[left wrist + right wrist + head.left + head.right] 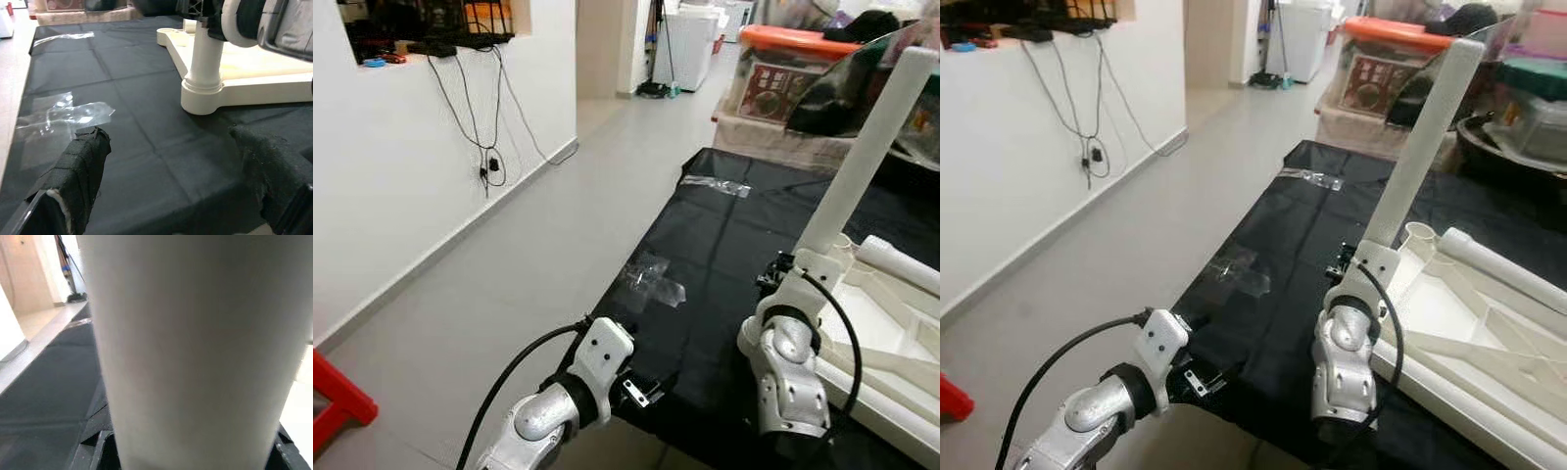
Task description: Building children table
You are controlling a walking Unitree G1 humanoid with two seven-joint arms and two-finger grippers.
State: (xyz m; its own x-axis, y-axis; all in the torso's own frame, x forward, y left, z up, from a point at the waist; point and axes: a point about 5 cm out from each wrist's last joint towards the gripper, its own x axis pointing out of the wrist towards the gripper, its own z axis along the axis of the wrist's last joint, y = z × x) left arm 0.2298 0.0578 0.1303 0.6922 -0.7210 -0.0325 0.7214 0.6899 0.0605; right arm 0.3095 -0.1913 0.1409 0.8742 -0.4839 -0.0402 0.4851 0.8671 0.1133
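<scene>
The left gripper (171,181) hangs over the near edge of the black sheet (724,245), fingers (80,169) spread wide and empty. Beyond it, the right gripper (793,269) clamps a plain white leg (867,147), upright in the overturned tabletop's (891,343) corner socket. No legible writing. Clear tape (651,279) lies farther left.

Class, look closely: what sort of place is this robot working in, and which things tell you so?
Probably a lived-in home: a tiled floor, stacked storage boxes and cables hanging down a white wall, with a work surface covered in black cloth.
</scene>
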